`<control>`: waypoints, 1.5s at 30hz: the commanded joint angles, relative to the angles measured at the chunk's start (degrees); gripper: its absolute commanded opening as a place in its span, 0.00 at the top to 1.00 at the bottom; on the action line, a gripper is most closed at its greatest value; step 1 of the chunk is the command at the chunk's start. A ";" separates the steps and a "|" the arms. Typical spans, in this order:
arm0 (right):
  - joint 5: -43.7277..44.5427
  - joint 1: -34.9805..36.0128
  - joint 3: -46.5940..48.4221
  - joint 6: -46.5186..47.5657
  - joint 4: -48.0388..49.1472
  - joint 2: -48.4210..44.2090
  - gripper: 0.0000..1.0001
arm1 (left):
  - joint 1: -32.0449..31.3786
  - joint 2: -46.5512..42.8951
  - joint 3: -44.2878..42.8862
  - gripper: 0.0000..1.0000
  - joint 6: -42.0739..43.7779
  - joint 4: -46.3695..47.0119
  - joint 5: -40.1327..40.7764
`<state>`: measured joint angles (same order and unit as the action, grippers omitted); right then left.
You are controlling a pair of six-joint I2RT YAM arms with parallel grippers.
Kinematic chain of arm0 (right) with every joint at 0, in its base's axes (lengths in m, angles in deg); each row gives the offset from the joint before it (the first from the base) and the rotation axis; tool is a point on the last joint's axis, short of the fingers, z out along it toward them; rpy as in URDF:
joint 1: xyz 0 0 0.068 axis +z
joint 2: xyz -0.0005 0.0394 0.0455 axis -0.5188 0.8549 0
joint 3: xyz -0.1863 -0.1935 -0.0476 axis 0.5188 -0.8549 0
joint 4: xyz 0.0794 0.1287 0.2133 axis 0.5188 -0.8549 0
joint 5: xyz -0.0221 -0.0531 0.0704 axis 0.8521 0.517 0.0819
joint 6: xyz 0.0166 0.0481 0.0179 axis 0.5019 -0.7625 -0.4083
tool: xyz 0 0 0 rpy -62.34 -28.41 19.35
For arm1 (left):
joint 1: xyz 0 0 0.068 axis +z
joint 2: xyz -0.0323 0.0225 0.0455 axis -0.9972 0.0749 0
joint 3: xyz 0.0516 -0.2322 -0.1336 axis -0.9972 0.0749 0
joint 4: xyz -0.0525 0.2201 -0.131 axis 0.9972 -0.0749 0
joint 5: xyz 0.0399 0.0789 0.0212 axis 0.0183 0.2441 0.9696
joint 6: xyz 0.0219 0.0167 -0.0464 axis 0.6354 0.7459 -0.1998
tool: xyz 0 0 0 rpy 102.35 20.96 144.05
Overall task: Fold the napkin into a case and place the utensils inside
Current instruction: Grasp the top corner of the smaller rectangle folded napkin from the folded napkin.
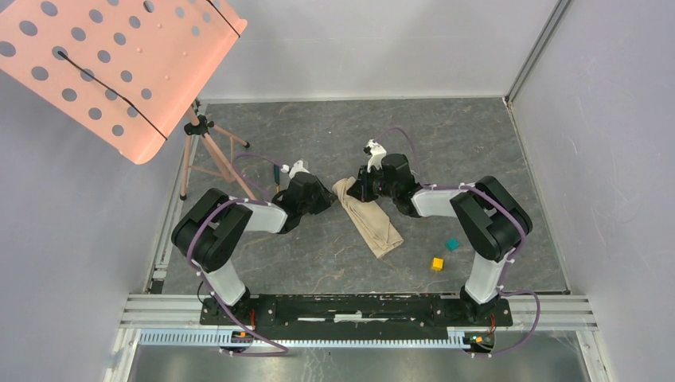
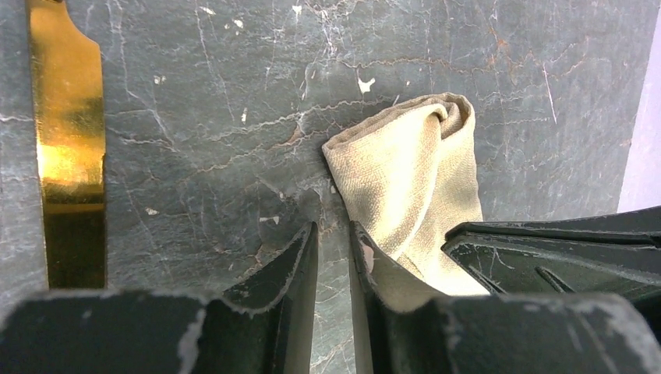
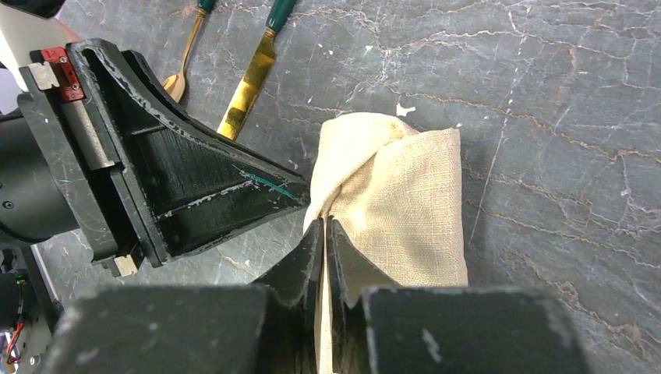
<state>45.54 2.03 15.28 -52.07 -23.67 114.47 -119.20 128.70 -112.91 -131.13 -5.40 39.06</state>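
Seen from above, the napkin (image 1: 374,223) lies as a narrow, rumpled strip on the grey table (image 1: 446,151) between the two arms, its far end bunched where the left gripper (image 1: 326,199) and the right gripper (image 1: 356,191) meet over it; a teal cube (image 1: 452,244) and a yellow cube (image 1: 437,263) sit well apart to the right, and the cutlery is mostly hidden behind the left arm. From the left wrist, the left fingers (image 2: 308,257) stand narrowly parted with bare table showing between them and nothing caught, the cloth resting against the outer side of one, while the gold knife (image 2: 70,140) lies off to the left. Should these jaws close where they are, they would likely nip air or a mere edge, and the fold would not form. From the right wrist, the right fingers (image 3: 343,265) are pressed together on a thin ridge of the napkin, with the left gripper's black finger crowding in just beside them, and the spoon (image 3: 181,74) and knife lying side by side beyond. The pinch looks slight: a pull could let the cloth slip free or drag the whole bundle, and the two grippers are near enough to collide. The rolled end may also close off any pocket for the utensils.
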 commanded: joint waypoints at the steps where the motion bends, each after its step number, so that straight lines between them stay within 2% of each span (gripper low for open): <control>1: 0.69 0.27 0.43 0.22 1.10 1.15 0.94 | -0.26 -0.75 1.26 0.72 -2.66 -0.61 -1.46; 10: 0.61 2.60 2.53 -2.64 3.04 8.46 0.94 | -1.23 0.87 0.72 0.72 -3.26 -0.07 -1.46; 18: 5.17 2.55 4.01 5.36 -9.79 -2.26 0.77 | -1.23 -2.78 2.01 0.70 -1.18 -0.40 -0.03; 23: 5.84 2.53 -0.41 5.90 -10.12 -5.79 0.69 | -1.24 -7.70 0.97 0.62 3.16 -4.34 -0.10; 27: 6.71 2.61 -2.29 6.83 -10.70 -7.03 0.67 | -1.16 -10.39 -2.00 0.62 6.53 -8.03 -1.65; 31: 6.20 2.60 -2.89 6.94 -10.54 -7.17 0.70 | -0.64 -6.48 -7.41 0.70 7.03 -9.73 -6.78; 36: 6.79 3.66 -1.79 10.39 -12.95 -7.17 0.67 | -0.32 0.56 -13.12 0.71 8.39 -9.91 -8.47; 42: 12.37 6.80 -0.13 17.97 -17.85 -8.20 0.54 | 0.75 5.15 -15.78 0.76 10.72 -9.87 -10.00; 45: 16.22 8.33 0.89 20.91 -19.76 -8.29 0.52 | 1.28 6.20 -15.83 0.78 10.51 -9.74 -10.84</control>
<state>55.64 8.52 13.34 -37.53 -40.13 108.38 -118.68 133.83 -126.64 -124.13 -15.37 30.15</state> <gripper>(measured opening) 0.472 0.236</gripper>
